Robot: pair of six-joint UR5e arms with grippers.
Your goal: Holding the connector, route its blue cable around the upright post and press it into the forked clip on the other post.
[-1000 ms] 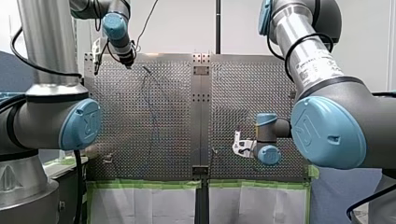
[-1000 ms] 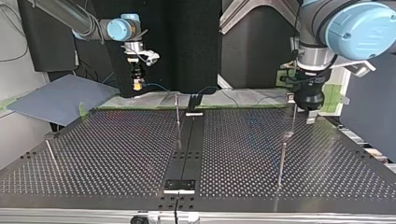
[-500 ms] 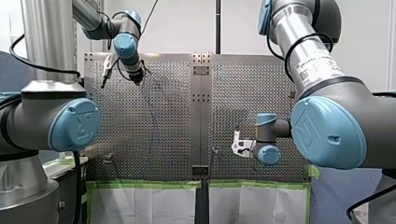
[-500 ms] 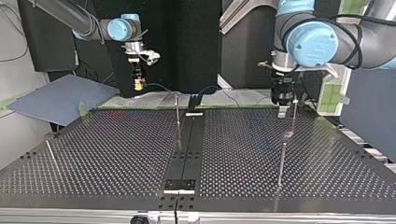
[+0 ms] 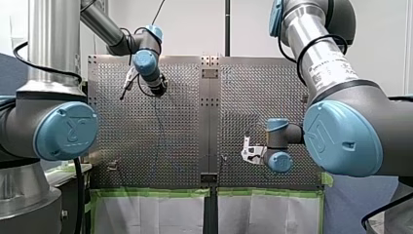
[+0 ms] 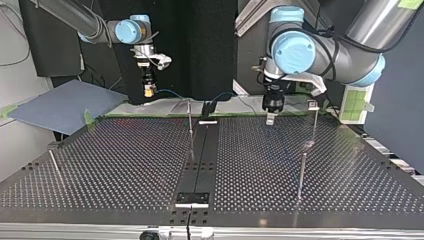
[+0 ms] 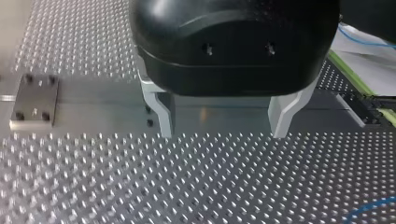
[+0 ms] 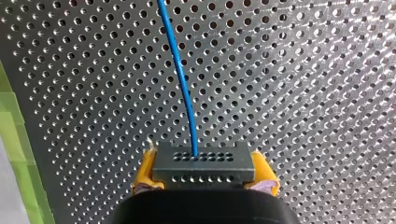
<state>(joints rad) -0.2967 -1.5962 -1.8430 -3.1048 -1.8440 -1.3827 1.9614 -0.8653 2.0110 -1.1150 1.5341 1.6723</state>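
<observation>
Claw on my right arm pinches the dark connector between its yellow pads. The blue cable leaves the connector's face straight ahead, away from the claw, bowing slightly over the perforated table. From across the table, this claw hangs at the top view's left, near the far edge. The upright post stands to the view's right of it, and the post topped by what I take for the forked clip stands further that way. My left claw is spread and empty, between the two posts and nearer the clip. The connector, I judge, must travel towards the view's right to wrap the cable round the post.
</observation>
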